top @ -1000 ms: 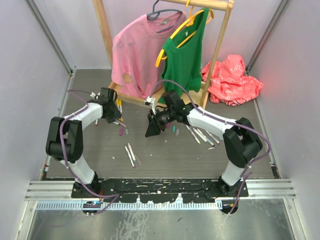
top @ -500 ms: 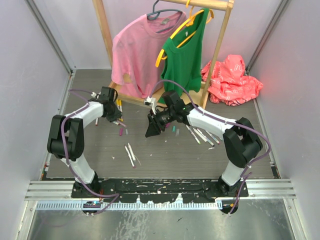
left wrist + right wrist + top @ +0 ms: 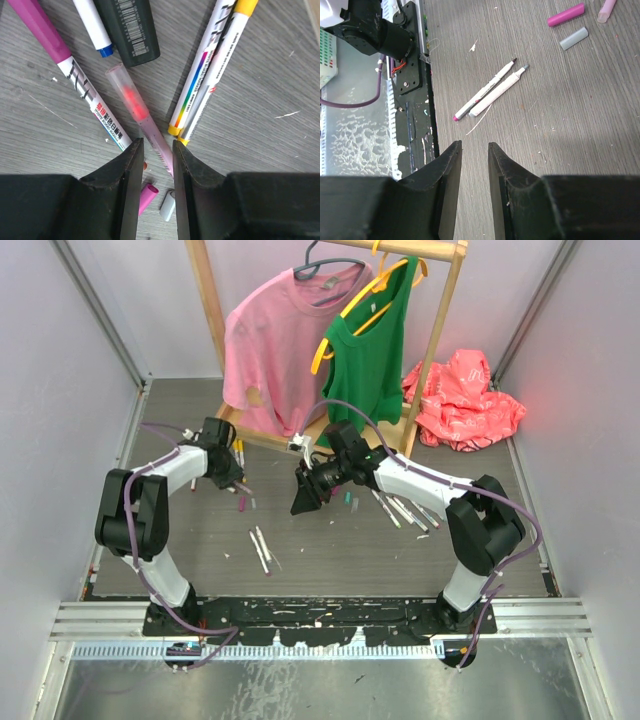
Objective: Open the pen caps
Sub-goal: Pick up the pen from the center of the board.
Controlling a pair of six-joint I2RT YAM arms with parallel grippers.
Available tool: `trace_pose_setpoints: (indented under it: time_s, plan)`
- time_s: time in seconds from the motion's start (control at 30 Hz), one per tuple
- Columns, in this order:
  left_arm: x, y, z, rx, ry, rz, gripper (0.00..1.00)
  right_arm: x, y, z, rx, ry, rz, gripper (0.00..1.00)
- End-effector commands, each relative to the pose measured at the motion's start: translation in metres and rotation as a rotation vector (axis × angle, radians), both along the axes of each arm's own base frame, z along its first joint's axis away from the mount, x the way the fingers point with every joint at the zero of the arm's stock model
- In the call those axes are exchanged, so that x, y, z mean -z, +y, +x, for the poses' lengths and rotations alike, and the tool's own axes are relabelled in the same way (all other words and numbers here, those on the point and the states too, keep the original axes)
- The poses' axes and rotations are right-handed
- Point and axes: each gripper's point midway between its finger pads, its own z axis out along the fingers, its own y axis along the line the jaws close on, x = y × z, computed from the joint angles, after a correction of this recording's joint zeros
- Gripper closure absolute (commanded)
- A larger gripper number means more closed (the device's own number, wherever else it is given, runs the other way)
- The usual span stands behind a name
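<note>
The pink pen [image 3: 141,119] vanishes between the left fingers [image 3: 131,190].

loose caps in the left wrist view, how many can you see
2: a pink cap and a grey cap, close together on the table near the bottom middle of the view, pink left of grey. More may be hidden under the black fingers or outside the view.

— What's different from a second ago?
— Only the left arm [image 3: 175,468]. The left gripper [image 3: 224,466] has crept slightly rightward in the overhead view, closer to the foot of the wooden rack [image 3: 265,438] and further over the scattered markers [image 3: 238,453].
— Did the rest of that arm follow?
— Yes, its elbow [image 3: 130,508] has shifted a touch to the right too.
— Any markers nudged?
— Too small from above to tell.
</note>
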Motion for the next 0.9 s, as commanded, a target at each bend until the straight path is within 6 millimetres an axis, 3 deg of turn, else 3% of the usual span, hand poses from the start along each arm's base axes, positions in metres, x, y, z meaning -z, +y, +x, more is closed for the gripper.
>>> trace_pose_setpoints:
  time_s: [0.0,0.6,0.87]
  plan:
    - [0.000,0.005,0.001,-0.024,-0.013,0.010,0.69,-0.024,0.009,0.005,-0.029,-0.064,0.063,0.66]
    - [0.024,0.019,-0.010,-0.060,0.084,0.085,0.72,-0.026,0.008,0.006,-0.028,-0.068,0.065,0.66]
    - [0.025,0.019,-0.004,-0.052,0.098,0.099,0.81,-0.026,0.007,0.008,-0.024,-0.068,0.065,0.67]
